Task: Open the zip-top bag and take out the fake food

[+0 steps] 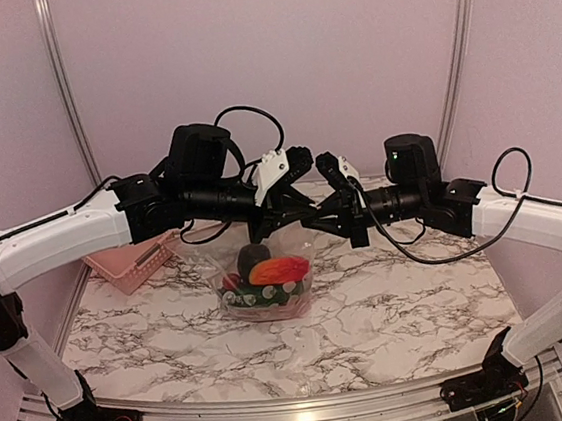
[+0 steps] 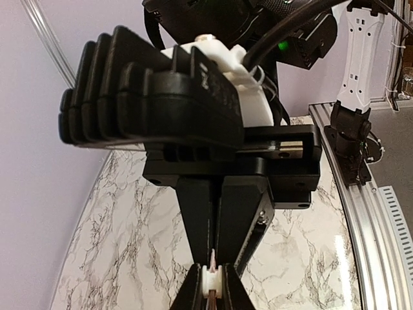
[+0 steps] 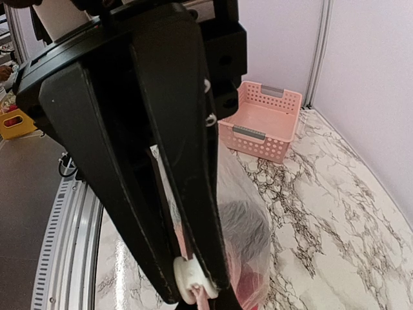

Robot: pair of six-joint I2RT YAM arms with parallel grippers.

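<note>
The left hand (image 2: 213,287) and right hand (image 3: 193,287) are each pinched narrow on the top edge of the zip-top bag (image 3: 250,188). Beneath them, the fake food (image 1: 277,269) sags the bag onto the tabletop (image 1: 412,307). A lopsided pull could let the slick film slip free.

Found no legible text, label, brand, number or sign in any view. Made out nothing printed on the zip-top bag (image 1: 265,285) pinched by the left fingers (image 2: 197,219) and the right fingers (image 3: 110,181) and hanging below them. Saw none on the dark finger housings either. Read nothing on the pink basket (image 3: 261,123) beyond the right fingers, nor on the marbled worktop (image 1: 402,308) beneath both.
</note>
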